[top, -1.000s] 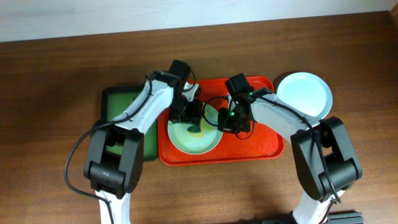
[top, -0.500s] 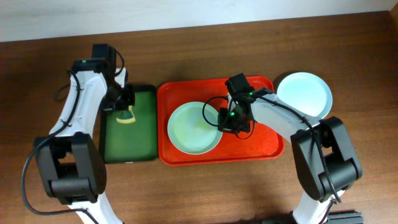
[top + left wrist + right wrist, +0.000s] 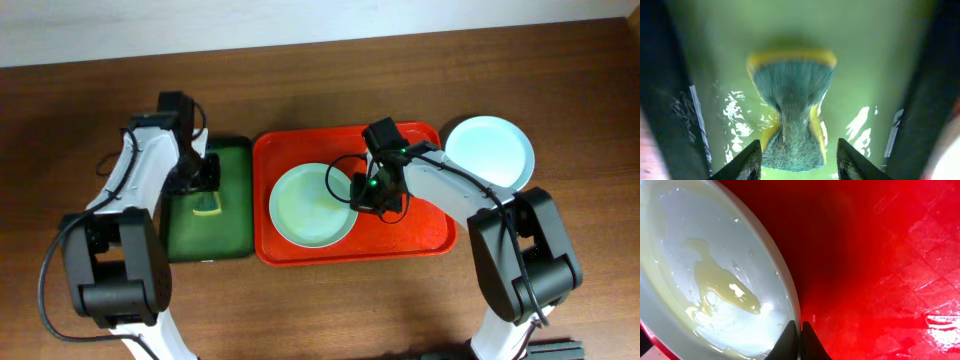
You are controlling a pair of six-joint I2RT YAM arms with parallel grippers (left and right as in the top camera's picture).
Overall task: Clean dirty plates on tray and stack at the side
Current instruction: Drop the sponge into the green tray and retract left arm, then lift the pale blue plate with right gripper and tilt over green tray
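On the tray, right gripper pinches plate (wrist-view smear, seemingly); left gripper apart.

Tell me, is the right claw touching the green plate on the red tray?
Touching. The right wrist view shows the right gripper pinching the rim of the green plate between its fingertips.

Dark green tray and sponge on a wooden table, overhead and close views.
A dark green tray is lying left of centre on the brown wooden table, its long sides running near to far. A yellow sponge with a grey-green scouring face is resting near the tray's middle, narrowing at its waist. Wet patches are glinting on the tray floor on both sides of the sponge. A pale strip is bordering the table's far edge.
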